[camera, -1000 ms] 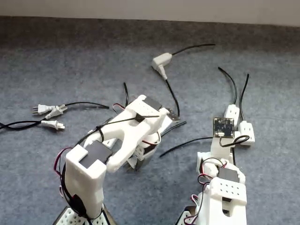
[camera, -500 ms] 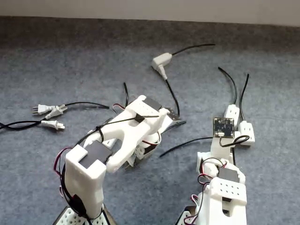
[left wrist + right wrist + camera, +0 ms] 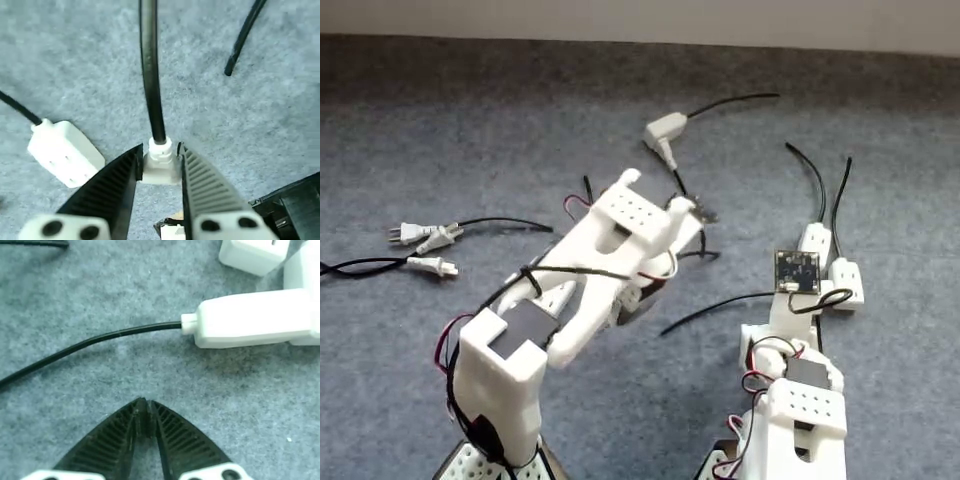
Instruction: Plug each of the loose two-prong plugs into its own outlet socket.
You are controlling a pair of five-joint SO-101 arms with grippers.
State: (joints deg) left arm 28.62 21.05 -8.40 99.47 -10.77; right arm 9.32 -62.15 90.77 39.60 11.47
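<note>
**One plug in the grip, one seen seated already**

We see the left gripper (image 3: 160, 148) clamped on the body of a white plug (image 3: 160, 170), whose black cord (image 3: 150, 75) runs straight away from the jaws. A white outlet socket (image 3: 65, 152) lies just beside it on the grey carpet (image 3: 260, 130) without touching it, so we judge this plug lifted but not yet inserted. Well apart from it lie the farther loose plug (image 3: 420, 235) and the nearer loose plug (image 3: 435, 266), prongs bare and nowhere near a socket. The right gripper (image 3: 147, 407) sits low over the carpet, fingers together on nothing, near a long white connector body (image 3: 250, 325) (whether that one is already seated in the white block it touches, we cannot tell). By our reckoning most of the job remains, with at least three plugs to seat.
</note>
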